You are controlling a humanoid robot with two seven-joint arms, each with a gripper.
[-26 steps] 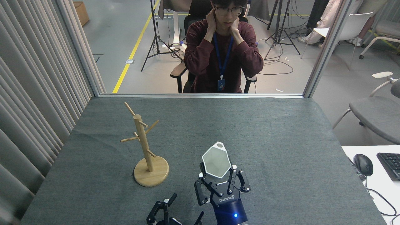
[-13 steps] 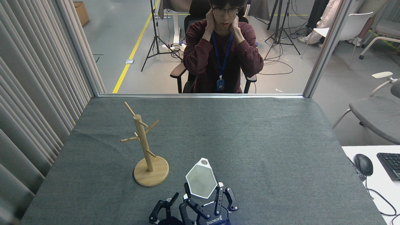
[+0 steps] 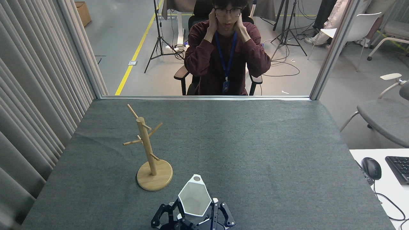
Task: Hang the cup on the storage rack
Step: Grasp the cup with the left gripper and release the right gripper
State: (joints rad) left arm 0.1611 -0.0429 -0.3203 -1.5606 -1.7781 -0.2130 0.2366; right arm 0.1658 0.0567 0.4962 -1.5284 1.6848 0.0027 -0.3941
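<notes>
Your white faceted plastic cup [image 3: 194,198] is held well above the near edge of the grey worktop [image 3: 255,143], mouth facing you, holed tab uppermost; the right gripper [image 3: 204,214] has its dark fingers [image 3: 214,213] closed on the cup's sides; the left gripper [image 3: 163,216] crowds alongside, its state unclear; the tab's hole is small, so a slight tilt could miss a peg and topple the light wooden storage rack [image 3: 148,150].

Grey felt table [image 3: 255,143], seated person [image 3: 227,48], curtain [image 3: 35,80], mouse [image 3: 371,168], keyboard [image 3: 399,169]
</notes>
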